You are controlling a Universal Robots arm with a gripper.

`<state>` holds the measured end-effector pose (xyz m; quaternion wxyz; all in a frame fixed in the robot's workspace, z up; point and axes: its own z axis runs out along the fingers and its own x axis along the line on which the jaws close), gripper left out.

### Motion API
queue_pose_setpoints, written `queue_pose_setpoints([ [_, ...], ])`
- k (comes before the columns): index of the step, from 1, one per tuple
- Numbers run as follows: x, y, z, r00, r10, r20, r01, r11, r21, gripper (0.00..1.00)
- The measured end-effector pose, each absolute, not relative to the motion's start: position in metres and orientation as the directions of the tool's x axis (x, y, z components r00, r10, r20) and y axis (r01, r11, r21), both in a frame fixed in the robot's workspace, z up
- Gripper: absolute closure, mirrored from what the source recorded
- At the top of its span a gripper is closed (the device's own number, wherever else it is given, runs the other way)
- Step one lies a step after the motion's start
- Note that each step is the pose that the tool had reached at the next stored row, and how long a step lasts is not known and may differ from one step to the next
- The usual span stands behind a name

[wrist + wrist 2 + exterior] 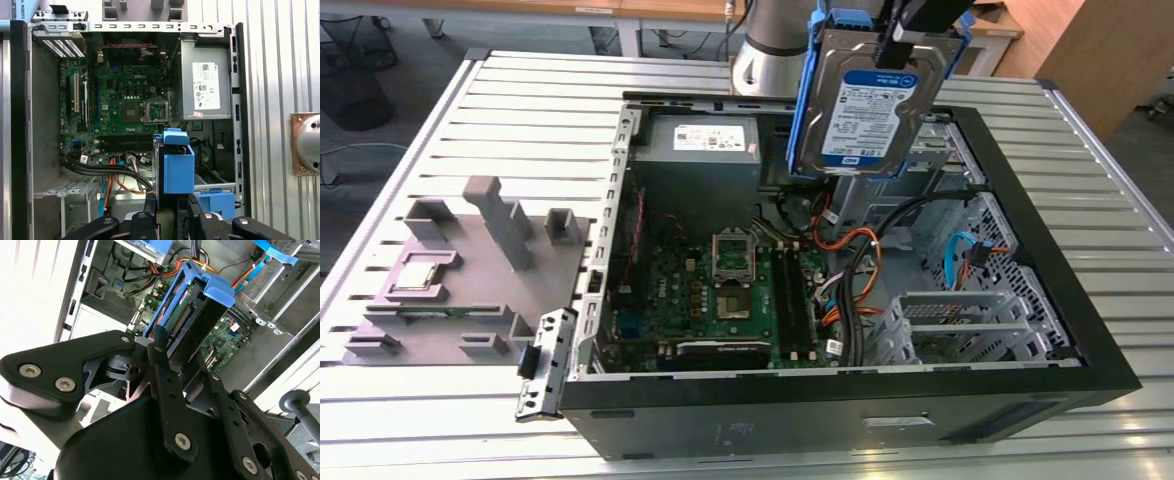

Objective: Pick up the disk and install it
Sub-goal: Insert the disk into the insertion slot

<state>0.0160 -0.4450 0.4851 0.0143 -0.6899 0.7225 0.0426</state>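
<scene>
1. Grey moulded fixture (460, 265) sits on the slatted metal table (534, 110) at the exterior view's left, well apart from the work.
2. Open computer case (787, 420) is mid-table with its side panel off. The grey power-supply box (700, 142) is in its far corner and the motherboard (734, 290) lies bare beside it.
3. The disk (870, 105) hangs on edge above the far right part of the case, label toward the exterior camera and blue rails along its edges. It touches no part of the case. In the first wrist view its blue rail end (175, 165) is over the interior, nearer the picture's bottom edge than the power-supply box.
4. Gripper (907, 45) is clamped on the disk's upper end. In the second wrist view the black fingers (161, 352) press on either side of the disk (192, 315).
5. Metal drive cage (961, 315) is at the exterior view's right inside the case, with orange and blue cables beside it. The disk is well apart from it. Can't tell which bay is the target.
6. Progress, my read: the pick is done, since the disk is in the grip and clear of the table. The install is not done, with the disk above the case and seated nowhere. Roughly halfway.
</scene>
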Motion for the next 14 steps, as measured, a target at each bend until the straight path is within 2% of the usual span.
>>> queue_pose_setpoints([
  [14, 0.019, -0.465, 0.484, -0.048, -0.996, -0.08, -0.998, 0.044, 0.042, 0.65],
])
